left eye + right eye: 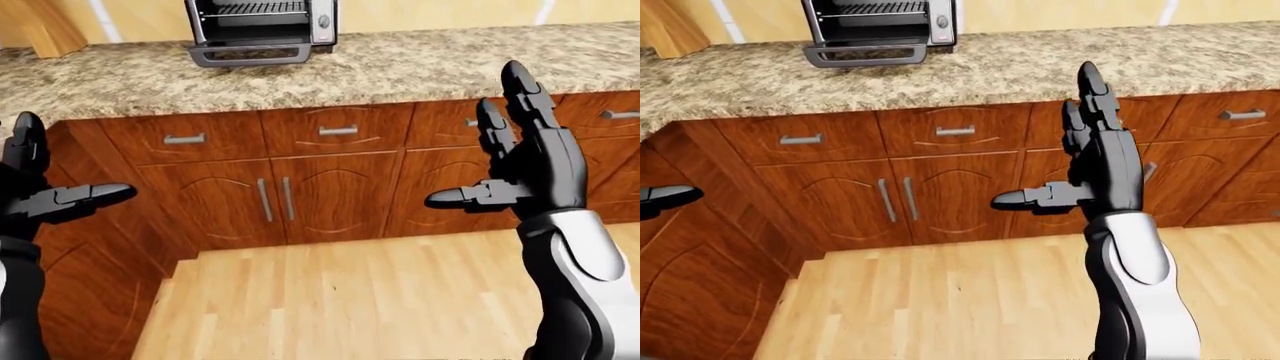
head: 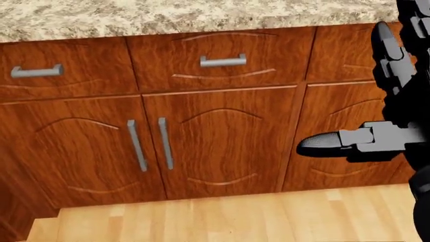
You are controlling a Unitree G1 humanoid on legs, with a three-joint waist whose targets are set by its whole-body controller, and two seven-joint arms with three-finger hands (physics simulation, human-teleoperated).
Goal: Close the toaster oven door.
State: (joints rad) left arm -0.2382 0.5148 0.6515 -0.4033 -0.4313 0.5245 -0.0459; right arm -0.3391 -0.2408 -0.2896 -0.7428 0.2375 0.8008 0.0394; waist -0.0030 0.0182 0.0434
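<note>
Well apart, toaster oven (image 1: 261, 30) sits up-left of right robot hand (image 1: 520, 161).

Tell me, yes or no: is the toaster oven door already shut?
No, in the left-eye view the toaster oven door hangs folded down, leaving the toaster oven rack exposed.

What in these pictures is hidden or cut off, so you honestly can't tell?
- Toaster oven: its top is cut off by the upper edge in both eye views; the head view misses it entirely.
- Oven knobs: too small to read.
- Left hand: partly cut by the left-eye view's left edge; only a fingertip shows in the right-eye view.
- Drawer handle: mostly hidden behind the right hand.
</note>
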